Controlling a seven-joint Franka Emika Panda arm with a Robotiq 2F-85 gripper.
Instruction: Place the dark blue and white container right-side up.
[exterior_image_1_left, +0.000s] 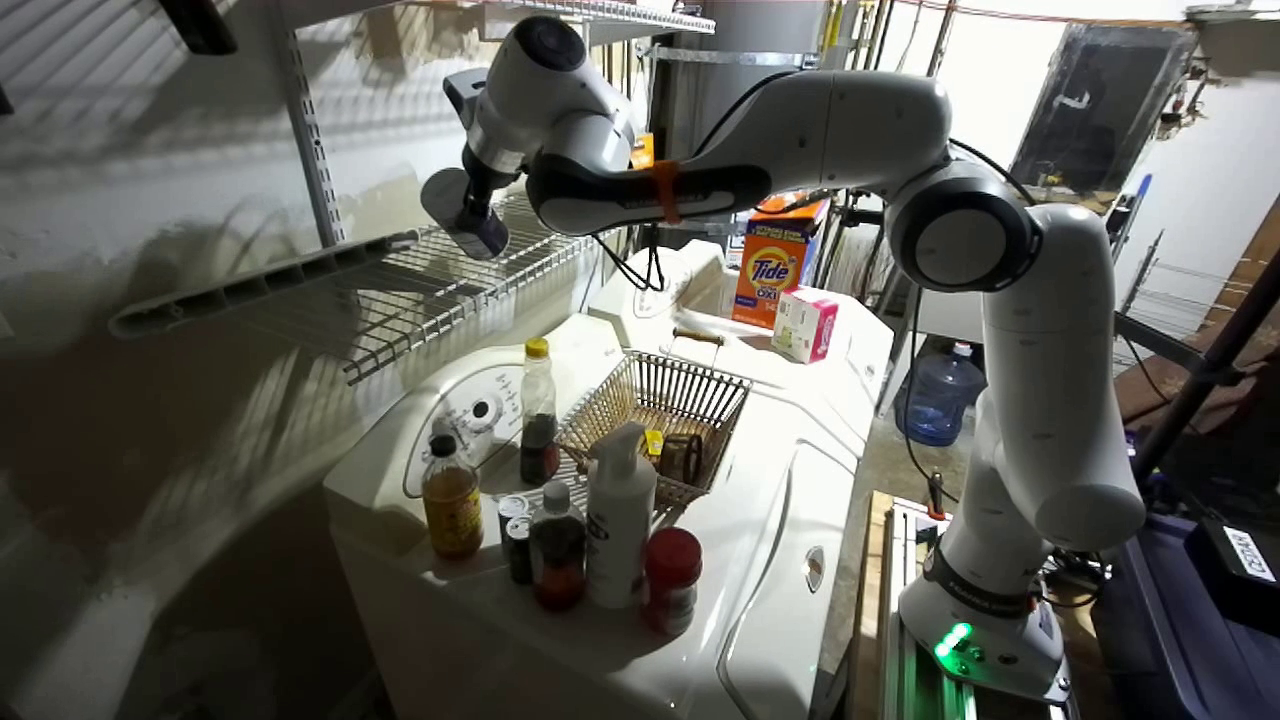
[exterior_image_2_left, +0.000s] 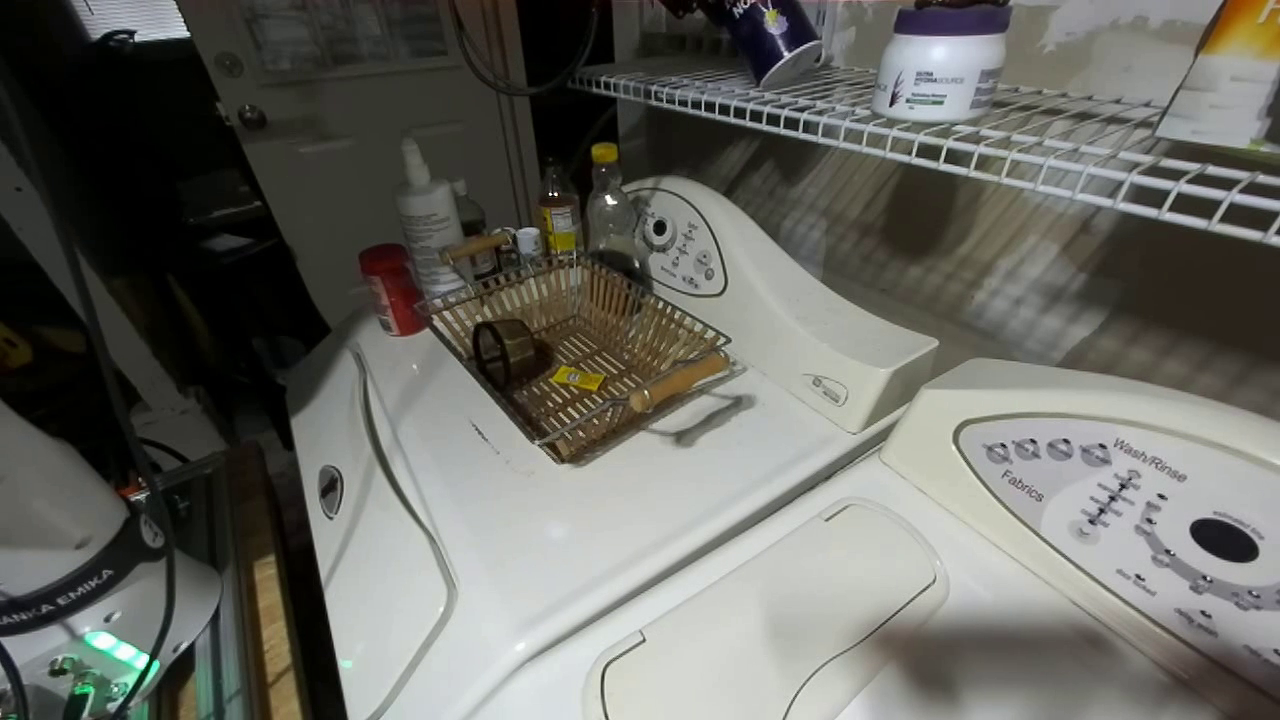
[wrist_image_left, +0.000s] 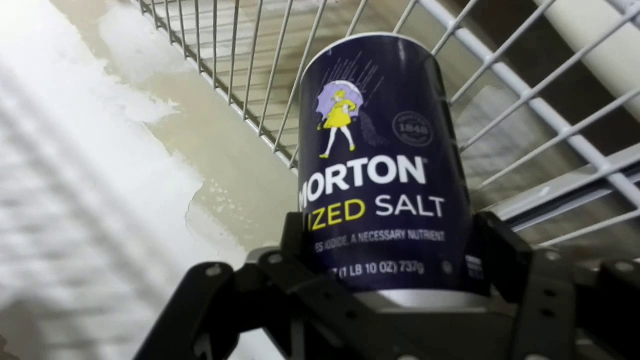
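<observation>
The dark blue and white container is a Morton salt canister (wrist_image_left: 380, 185) with a white rim and a silvery end. My gripper (wrist_image_left: 395, 230) is shut on it, with a finger against each side near the silvery end. In the exterior views the canister (exterior_image_1_left: 487, 240) is tilted over the wire shelf. In an exterior view the canister (exterior_image_2_left: 770, 45) is cut off by the top edge; its lettering is inverted and its white-rimmed end points down toward the shelf. I cannot tell whether that end touches the wires. The gripper (exterior_image_1_left: 480, 205) also shows in an exterior view.
The white wire shelf (exterior_image_2_left: 900, 152) also holds a white jar with a purple lid (exterior_image_2_left: 938, 80) and an orange and white box (exterior_image_2_left: 1225, 85). The wall stands behind it. Below, a wicker basket (exterior_image_2_left: 640, 430), a yellow-capped bottle (exterior_image_1_left: 538, 400) and other bottles stand on the white machine.
</observation>
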